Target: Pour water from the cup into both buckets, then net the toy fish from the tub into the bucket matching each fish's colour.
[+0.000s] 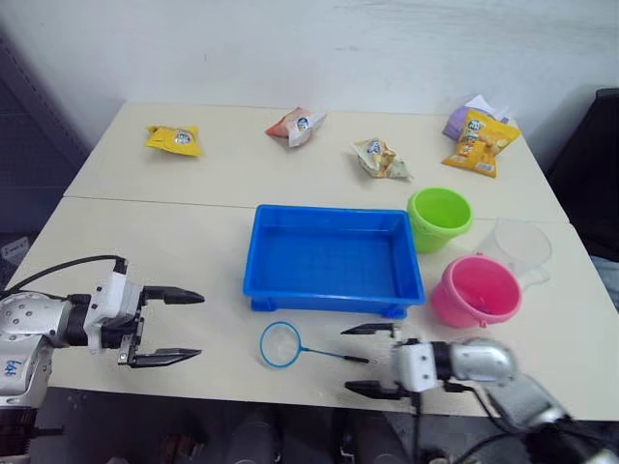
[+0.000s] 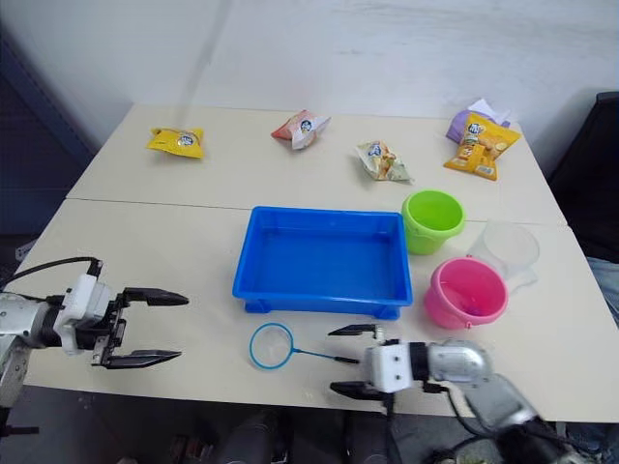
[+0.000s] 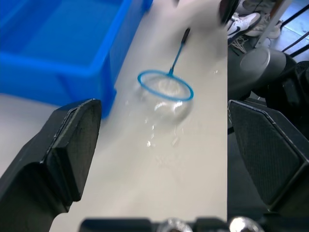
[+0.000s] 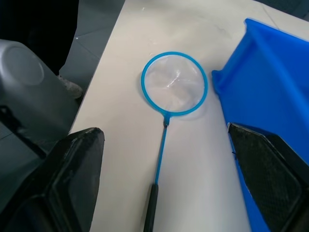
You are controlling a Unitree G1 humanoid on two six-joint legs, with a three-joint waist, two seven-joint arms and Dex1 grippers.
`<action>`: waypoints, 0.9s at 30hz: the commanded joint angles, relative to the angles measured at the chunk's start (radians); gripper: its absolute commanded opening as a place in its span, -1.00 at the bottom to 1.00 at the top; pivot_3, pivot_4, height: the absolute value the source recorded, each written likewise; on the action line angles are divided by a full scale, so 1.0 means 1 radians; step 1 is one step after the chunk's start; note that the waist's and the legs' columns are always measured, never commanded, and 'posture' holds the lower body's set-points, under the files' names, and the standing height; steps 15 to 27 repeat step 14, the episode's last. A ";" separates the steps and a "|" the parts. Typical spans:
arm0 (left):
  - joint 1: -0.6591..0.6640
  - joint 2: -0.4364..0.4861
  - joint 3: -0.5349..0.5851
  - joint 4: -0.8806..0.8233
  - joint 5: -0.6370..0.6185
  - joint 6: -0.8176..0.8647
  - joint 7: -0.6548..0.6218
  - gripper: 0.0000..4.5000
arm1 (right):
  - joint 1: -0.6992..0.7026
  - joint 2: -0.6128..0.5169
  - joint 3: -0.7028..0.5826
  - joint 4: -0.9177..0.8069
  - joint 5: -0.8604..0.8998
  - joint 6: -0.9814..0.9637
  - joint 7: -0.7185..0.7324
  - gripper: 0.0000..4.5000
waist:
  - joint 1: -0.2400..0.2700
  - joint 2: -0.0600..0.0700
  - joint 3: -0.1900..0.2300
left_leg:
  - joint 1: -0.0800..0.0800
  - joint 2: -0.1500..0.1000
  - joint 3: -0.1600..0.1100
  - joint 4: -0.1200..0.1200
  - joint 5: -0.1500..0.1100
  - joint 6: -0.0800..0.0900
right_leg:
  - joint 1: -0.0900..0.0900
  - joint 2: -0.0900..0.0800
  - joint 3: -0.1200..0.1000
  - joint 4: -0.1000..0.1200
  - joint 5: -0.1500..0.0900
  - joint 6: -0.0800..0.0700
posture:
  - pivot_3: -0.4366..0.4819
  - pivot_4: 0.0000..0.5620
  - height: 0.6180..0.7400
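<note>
Net [image 1: 281, 345] lies flat on the tabletop [image 1: 193, 251] at the near edge, just in front of the tub [image 1: 334, 259]. Its hoop is on the left and its thin dark handle runs to the right, ending almost between the jaws of the right gripper [image 1: 369, 359]. So the long axis goes left to right, nearly in line with that gripper, and the right arm is clearly the nearer one. The right jaws are wide open, one finger on each side of the handle tip, and they hold nothing. I judge that a short advance along the handle and then a closing would take the net.

The left gripper [image 1: 176, 326] is at the near left, well apart from the hoop; its jaws are also wide open and empty, and point toward the net.

Farther back, the blue tub stands in the middle; I cannot make out any toy fish in it. To its right, the pink bucket [image 1: 476, 291] is nearer and the green bucket [image 1: 440, 218] is farther, close to the tub's far right corner. The clear cup [image 1: 520, 248] stands upright just behind the pink bucket. Along the far side lie several snack packets [image 1: 175, 139].
</note>
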 commanded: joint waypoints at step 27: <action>0.010 -0.040 0.055 0.272 0.171 -0.276 0.195 1.00 | 0.567 -0.079 -0.890 0.035 0.264 0.014 0.118 0.98 | 0.003 -0.003 -0.002 | 0.004 0.000 0.001 -0.005 -0.001 0.002 | 0.004 0.000 0.000 -0.005 0.000 0.000 | -0.05 -0.47 0.97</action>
